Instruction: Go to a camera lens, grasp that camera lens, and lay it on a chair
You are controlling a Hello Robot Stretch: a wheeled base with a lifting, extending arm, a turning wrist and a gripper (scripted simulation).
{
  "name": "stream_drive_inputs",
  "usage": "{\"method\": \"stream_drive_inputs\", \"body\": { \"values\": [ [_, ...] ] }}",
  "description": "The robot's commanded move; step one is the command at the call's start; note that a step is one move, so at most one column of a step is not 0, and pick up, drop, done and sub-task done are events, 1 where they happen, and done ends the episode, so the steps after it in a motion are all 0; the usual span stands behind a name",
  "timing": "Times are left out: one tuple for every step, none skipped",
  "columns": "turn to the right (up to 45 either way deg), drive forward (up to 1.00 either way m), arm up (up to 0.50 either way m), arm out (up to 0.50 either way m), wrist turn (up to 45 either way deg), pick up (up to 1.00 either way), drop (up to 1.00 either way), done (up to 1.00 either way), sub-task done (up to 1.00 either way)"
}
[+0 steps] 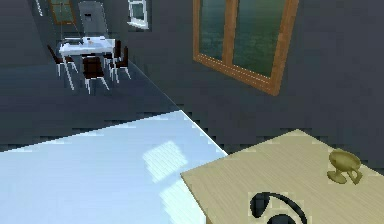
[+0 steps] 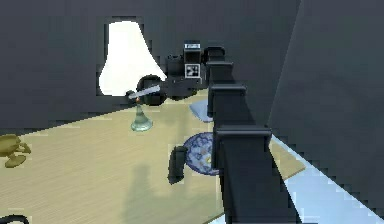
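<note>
The forward view looks ahead and downward from the robot. The corner of a wooden table (image 1: 270, 165) lies close beneath it at lower right. A wood-framed window (image 1: 243, 40) is farther off, and a white dining table (image 1: 85, 45) with chairs (image 1: 95, 75) stands far across the room. The arm side view faces sideways across the same tabletop toward a dark wall (image 2: 50, 60), with the arm (image 2: 240, 150) rising close to the lens. Both views share the wooden table and a gold cup (image 1: 345, 166), at the forward view's right and the arm side view's left edge.
</note>
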Motion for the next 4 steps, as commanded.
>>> {"method": "stream_drive_inputs", "body": {
  "values": [
    [0.0, 0.0, 0.0, 0.0, -45.0, 0.0, 0.0, 0.0, 0.0],
    [0.0, 0.0, 0.0, 0.0, -45.0, 0.0, 0.0, 0.0, 0.0],
    [0.0, 0.0, 0.0, 0.0, -3.0, 0.0, 0.0, 0.0, 0.0],
    [0.0, 0.0, 0.0, -0.3, 0.0, 0.0, 0.0, 0.0, 0.0]
  ]
}}
